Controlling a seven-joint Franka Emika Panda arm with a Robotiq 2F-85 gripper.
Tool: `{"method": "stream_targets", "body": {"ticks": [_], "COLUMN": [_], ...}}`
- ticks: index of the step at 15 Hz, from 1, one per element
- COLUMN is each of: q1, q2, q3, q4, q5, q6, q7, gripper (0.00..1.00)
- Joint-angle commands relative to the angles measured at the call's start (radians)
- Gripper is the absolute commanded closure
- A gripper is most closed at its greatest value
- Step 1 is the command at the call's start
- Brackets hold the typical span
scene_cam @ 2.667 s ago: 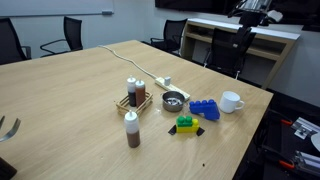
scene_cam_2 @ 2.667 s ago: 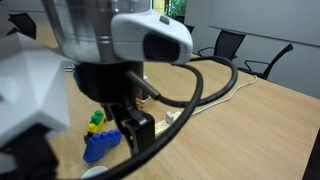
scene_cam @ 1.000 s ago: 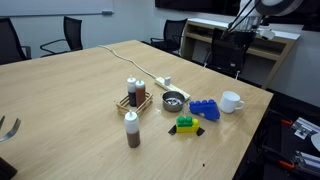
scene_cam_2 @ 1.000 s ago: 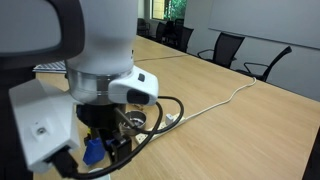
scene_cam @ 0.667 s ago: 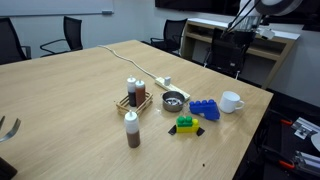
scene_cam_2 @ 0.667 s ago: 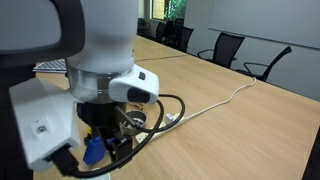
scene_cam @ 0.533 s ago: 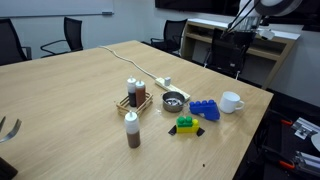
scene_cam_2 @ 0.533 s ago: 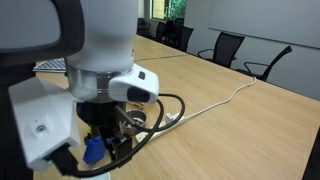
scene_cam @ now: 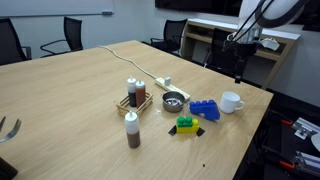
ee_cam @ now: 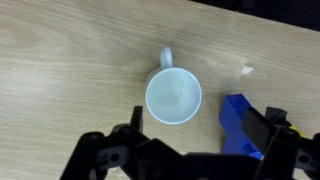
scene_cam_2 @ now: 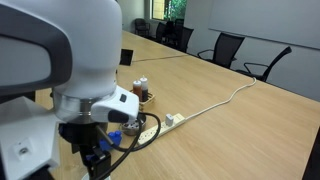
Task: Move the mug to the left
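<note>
Spread wide with nothing held, the gripper [ee_cam: 200, 135] hangs right above the small white ceramic mug [ee_cam: 173, 97]; in the wrist view its dark fingers stand to either side at the near edge of the picture.

The mug stands upright and empty near the right edge of the worktop in an exterior view [scene_cam: 231, 101]. In the wrist view its loop handle points to the far side of the picture. I judge it rigid, fairly light and breakable, with a smooth glaze that could slip under a loose pinch. The firmest hold would probably be across the rim, one finger inside and one outside on the wall away from the handle, or across the whole body if the opening allows. The handle itself looks too small to take hold of.

Just beside the mug, on its left in the exterior view, lies a blue plastic block [scene_cam: 204, 110]. It sits on the side the mug must travel to, so the mug likely needs lifting over it or steering around it. Further left are a round silvery metal bowl [scene_cam: 174, 100], a green and yellow block [scene_cam: 185, 124], a wooden rack with two bottles [scene_cam: 134, 97] and a lone sauce bottle [scene_cam: 132, 130].

The pale wood-grain worktop [scene_cam: 70, 100] is flat and smooth. Black office chairs [scene_cam: 68, 35] stand along its far side.
</note>
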State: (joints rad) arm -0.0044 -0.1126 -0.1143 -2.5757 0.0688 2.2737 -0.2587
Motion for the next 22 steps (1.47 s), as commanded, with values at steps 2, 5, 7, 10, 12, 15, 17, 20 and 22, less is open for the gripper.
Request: {"method": "stream_targets", "body": {"ticks": [2,5,7,10,12,15,17,20,22], "q1": [0.003,-0.001,0.001,0.001,0.010,0.022,0.034,0.042,0.039], "q2": [0.000,0.004,0.005,0.005,0.026,0.064,0.092,0.143,0.172], "q3": [0.028,0.040,0.043,0.043,0.053,0.080,0.101,0.124,0.125], "q4": [-0.073,-0.081,-0.092,-0.092,-0.093,-0.088,-0.082,-0.073,-0.064], "q5": [0.043,0.023,0.023,0.023,0.024,0.008,-0.012,-0.058,-0.080], "q6": [0.059,0.039,0.049,0.052,0.073,0.106,0.132,0.200,0.232], "q7": [-0.035,-0.009,-0.009,-0.009,-0.009,-0.012,-0.008,0.002,0.000], "gripper": [0.00,0.00,0.00,0.00,0.00,0.00,0.00,0.00,0.00]}}
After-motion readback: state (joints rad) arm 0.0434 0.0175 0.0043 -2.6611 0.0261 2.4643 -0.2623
